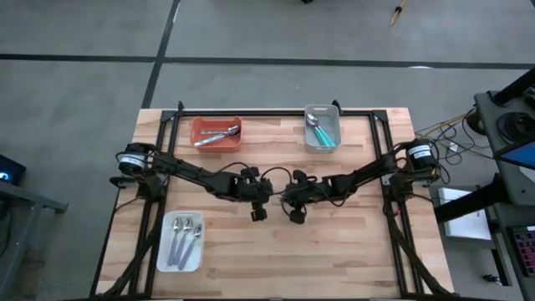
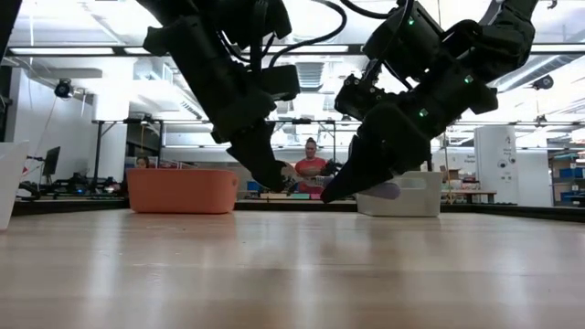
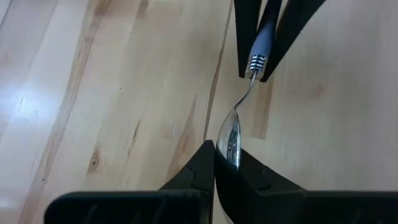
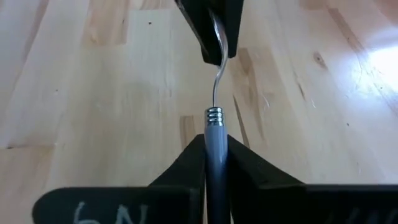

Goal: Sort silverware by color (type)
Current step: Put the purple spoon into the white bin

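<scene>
Spoon [image 4: 215, 93] hangs mid-worktop [image 1: 351, 242] for you: left end effector [image 3: 216, 163] pinches its bowl, right end effector [image 4: 214, 149] grips the handle. Someone sits in the room behind [image 2: 311, 163].

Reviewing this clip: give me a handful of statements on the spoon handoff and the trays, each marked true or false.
1. Both tools grip one spoon at the table's middle. True: the left tool pinches its bowl, the right tool its handle.
2. The spoon lies flat on the table. False: the low view shows both tools above the wood, the spoon between them.
3. The orange tray is empty. False: it holds silverware.
4. The white tray near the left arm holds several spoons. True.
5. The grey tray holds teal-handled silverware. True.
6. The held spoon's handle is teal. False: it looks greyish lavender, with a ribbed metal collar.
</scene>
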